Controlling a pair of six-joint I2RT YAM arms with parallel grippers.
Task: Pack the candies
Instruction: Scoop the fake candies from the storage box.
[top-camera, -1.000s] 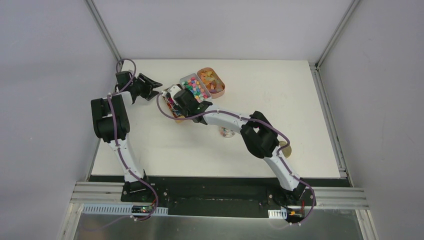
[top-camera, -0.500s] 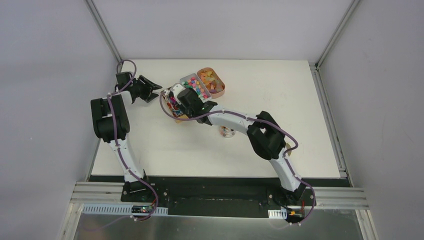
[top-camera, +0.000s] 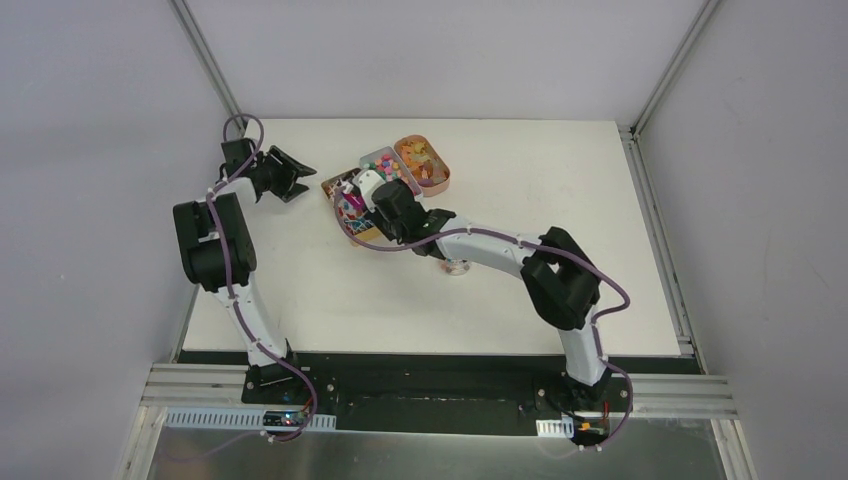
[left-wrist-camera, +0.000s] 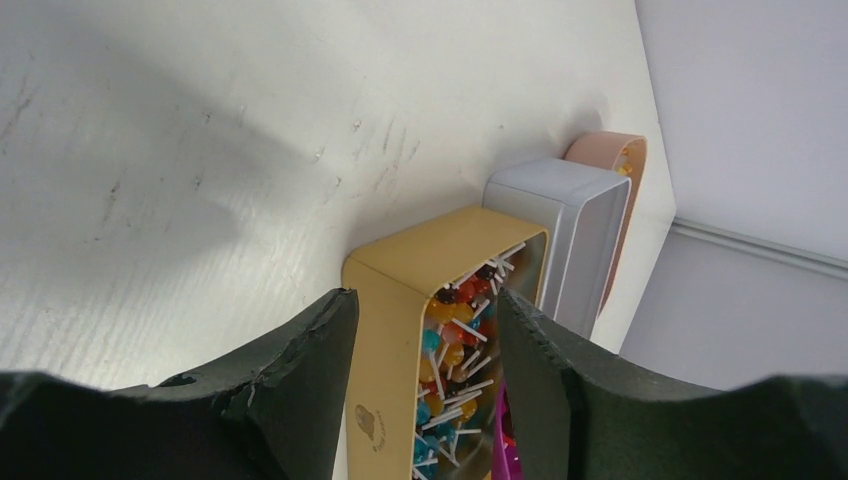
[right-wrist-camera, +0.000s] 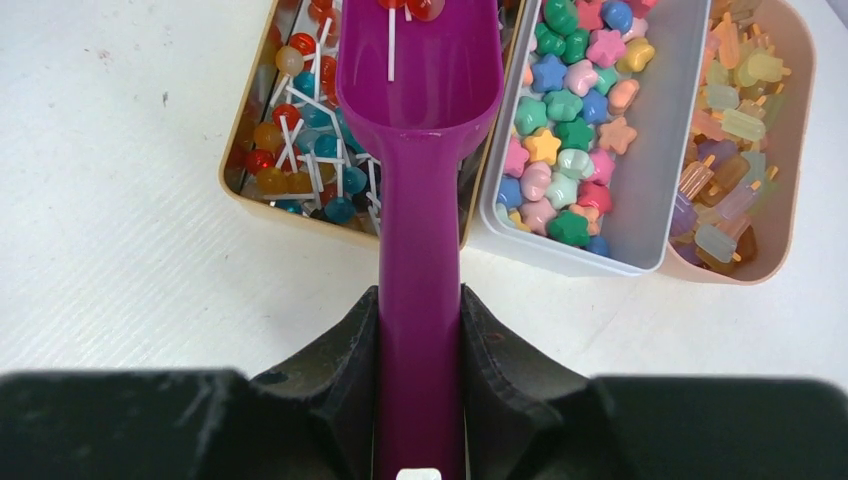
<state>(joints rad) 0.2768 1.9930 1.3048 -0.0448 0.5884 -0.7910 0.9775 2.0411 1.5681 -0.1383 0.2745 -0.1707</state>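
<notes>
The candies (right-wrist-camera: 300, 150), small round lollipops on thin white sticks, fill the tan rectangular tray (right-wrist-camera: 300, 213) at the upper left of the right wrist view. Two red ones lie in the magenta plastic scoop (right-wrist-camera: 420, 120). They look light, hard and tangle-prone, so scooping suits them better than pinching. The right end effector (right-wrist-camera: 420, 340) clamps the scoop's handle. The left end effector (left-wrist-camera: 422, 310) hangs open near the tray.

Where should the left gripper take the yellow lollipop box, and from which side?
Probably pinch the yellow box by the thin rim of its free long wall, from the left. The grey box blocks the other long side, and the purple scoop in the right gripper hangs over the lollipops.
</notes>
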